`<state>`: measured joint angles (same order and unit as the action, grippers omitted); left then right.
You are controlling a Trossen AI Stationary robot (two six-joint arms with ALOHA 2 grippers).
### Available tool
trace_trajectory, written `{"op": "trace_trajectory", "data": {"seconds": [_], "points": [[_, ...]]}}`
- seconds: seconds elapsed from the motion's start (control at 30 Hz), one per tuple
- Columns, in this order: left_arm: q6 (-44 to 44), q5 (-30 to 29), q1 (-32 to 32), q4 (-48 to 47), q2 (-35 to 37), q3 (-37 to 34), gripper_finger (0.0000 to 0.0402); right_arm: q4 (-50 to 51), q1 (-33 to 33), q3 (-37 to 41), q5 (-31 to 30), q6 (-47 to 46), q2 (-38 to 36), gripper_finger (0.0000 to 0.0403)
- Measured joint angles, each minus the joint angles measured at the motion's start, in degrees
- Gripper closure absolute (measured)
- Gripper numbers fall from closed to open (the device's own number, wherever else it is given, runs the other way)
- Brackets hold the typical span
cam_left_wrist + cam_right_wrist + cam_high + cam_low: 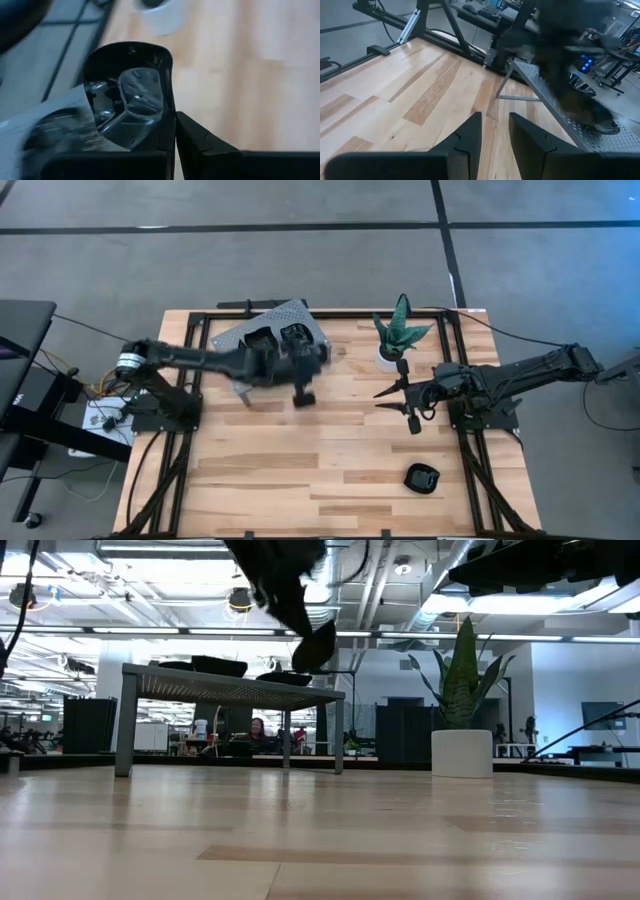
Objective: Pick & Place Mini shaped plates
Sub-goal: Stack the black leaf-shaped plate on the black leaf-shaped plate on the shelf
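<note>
Glossy black and squarish with a wavy rim, one mini shaped plate is pinched at its edge by the left gripper, lifted clear of the pale wooden table just beside the grey perforated metal stand, where more black dishes sit. Another black plate lies well apart, near the table's right front. The right gripper (fingers parted a little, nothing between them) hovers beside the green spiky plant in its white pot.
</note>
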<state>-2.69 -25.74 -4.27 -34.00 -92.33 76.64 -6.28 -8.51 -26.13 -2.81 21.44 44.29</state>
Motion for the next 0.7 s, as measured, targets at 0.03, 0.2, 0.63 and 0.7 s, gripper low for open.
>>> {"op": "trace_trajectory", "data": {"seconds": [0.03, 0.2, 0.63, 0.7], "points": [[-0.05, -0.05, 2.25, 0.00, 0.00, 0.00, 0.0393, 0.03, 0.02, 0.00, 0.00, -0.03, 0.00, 0.0310], [-1.80, -0.04, 7.61, 1.35, 0.02, 0.00, 0.0394, 0.38, 0.01, 0.00, 0.00, -0.05, 0.00, 0.0310], [-8.53, -6.17, 1.85, 8.36, 5.36, 0.02, 0.0395, 1.29, -0.07, 0.00, 0.00, -0.05, 0.02, 0.0310], [-8.11, -9.51, 2.01, 8.78, 6.69, 0.02, 0.0396, 1.29, -0.07, 0.00, 0.00, -0.05, 0.02, 0.0310]]}}
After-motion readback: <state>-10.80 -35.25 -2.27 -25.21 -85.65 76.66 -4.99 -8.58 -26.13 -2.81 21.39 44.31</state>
